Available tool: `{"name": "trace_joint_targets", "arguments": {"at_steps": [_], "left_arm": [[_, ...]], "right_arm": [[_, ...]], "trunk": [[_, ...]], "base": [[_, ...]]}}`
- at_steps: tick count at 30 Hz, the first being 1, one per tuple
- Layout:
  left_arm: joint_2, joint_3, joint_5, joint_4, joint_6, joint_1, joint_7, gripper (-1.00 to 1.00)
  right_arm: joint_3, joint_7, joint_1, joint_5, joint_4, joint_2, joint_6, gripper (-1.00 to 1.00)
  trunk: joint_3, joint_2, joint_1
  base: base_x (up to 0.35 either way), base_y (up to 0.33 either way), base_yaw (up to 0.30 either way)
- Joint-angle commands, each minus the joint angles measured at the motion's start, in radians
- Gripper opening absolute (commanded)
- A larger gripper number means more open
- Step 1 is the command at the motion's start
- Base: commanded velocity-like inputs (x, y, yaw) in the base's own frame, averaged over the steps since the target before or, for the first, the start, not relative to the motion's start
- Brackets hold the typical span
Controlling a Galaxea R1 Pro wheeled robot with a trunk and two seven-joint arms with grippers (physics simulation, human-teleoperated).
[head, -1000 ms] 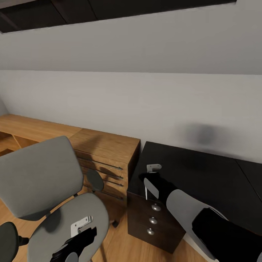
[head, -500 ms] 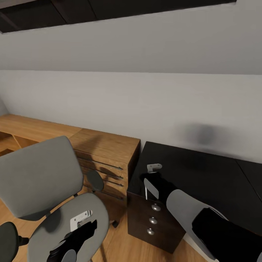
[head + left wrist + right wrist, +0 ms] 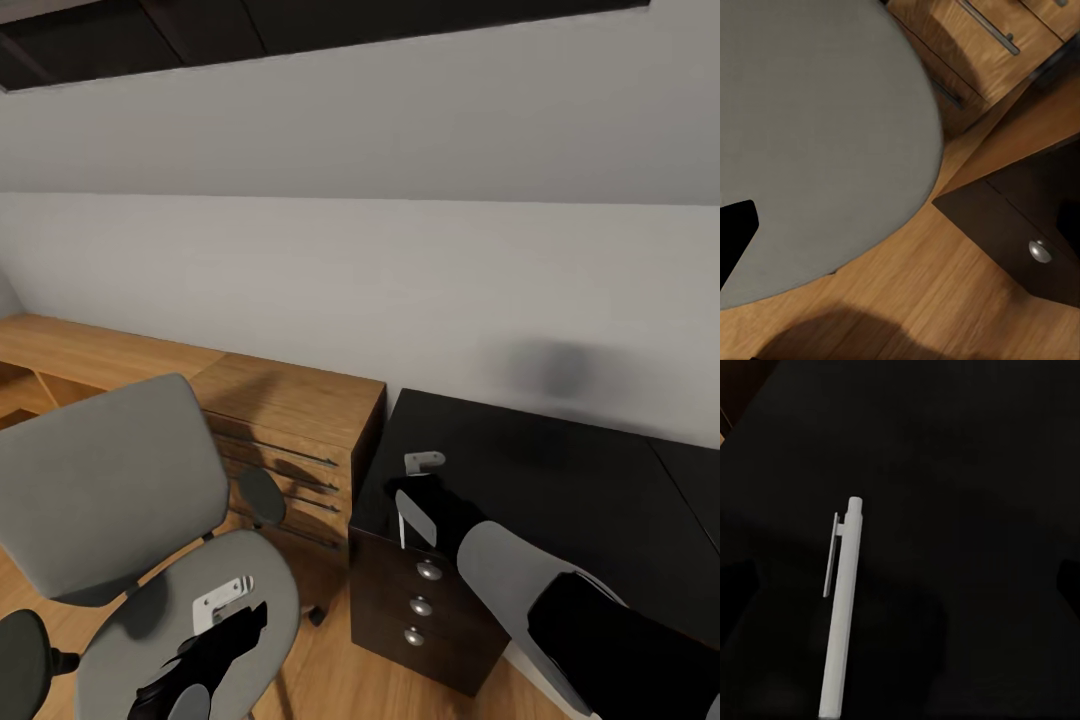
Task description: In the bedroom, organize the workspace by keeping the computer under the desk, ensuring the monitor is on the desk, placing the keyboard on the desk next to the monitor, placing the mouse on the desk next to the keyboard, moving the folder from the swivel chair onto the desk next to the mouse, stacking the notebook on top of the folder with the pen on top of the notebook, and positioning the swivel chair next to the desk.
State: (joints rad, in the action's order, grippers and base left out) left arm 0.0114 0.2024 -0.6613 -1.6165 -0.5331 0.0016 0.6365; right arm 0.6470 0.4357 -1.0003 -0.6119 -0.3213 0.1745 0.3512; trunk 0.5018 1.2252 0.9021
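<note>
The grey swivel chair (image 3: 110,480) stands at the left, its seat (image 3: 817,135) bare. My left gripper (image 3: 245,622) hovers open just above the seat's right side; two black fingers show in the left wrist view. The black desk (image 3: 560,470) fills the right. My right gripper (image 3: 405,495) hangs open over the desk's left front corner, its fingers wide apart. A white pen (image 3: 400,520) appears to lie on the desktop between them, untouched; the right wrist view shows the pen (image 3: 841,607) with its clip, against the black top (image 3: 967,472).
A wooden drawer cabinet (image 3: 290,430) stands between chair and desk, and a low wooden shelf (image 3: 60,350) runs along the wall at the left. The desk's black drawer unit with silver knobs (image 3: 420,605) faces me. Wooden floor (image 3: 325,670) shows between chair and drawers.
My left gripper has shifted slightly over the chair seat. The right arm and the pen have stayed where they were.
</note>
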Motion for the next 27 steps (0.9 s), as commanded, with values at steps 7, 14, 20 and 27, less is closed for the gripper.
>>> {"name": "trace_joint_targets", "arguments": {"at_steps": [7,14,20,27], "left_arm": [[0.001,0.002,-0.009,-0.002,-0.001,-0.001,0.01,1.0],[0.001,0.003,-0.009,-0.002,-0.001,-0.001,0.011,1.0],[0.001,0.003,-0.009,-0.002,-0.001,0.0,0.011,1.0],[0.001,0.003,-0.009,-0.002,-0.001,0.0,0.011,1.0]], "right_arm": [[0.007,0.005,0.02,-0.008,0.001,0.0,0.0,1.0],[0.004,0.007,0.023,-0.002,0.01,0.0,-0.005,1.0],[0.008,0.008,0.026,0.006,0.05,0.0,-0.023,1.0],[0.01,0.01,0.028,0.032,0.058,0.0,-0.026,1.0]], "trunk": [[0.001,0.001,0.0],[0.001,0.001,0.0],[0.001,0.001,0.0],[0.001,0.001,0.0]], "base": [[0.0,0.0,0.165],[0.0,0.0,0.127],[0.0,0.0,0.007],[0.0,0.0,0.0]]}}
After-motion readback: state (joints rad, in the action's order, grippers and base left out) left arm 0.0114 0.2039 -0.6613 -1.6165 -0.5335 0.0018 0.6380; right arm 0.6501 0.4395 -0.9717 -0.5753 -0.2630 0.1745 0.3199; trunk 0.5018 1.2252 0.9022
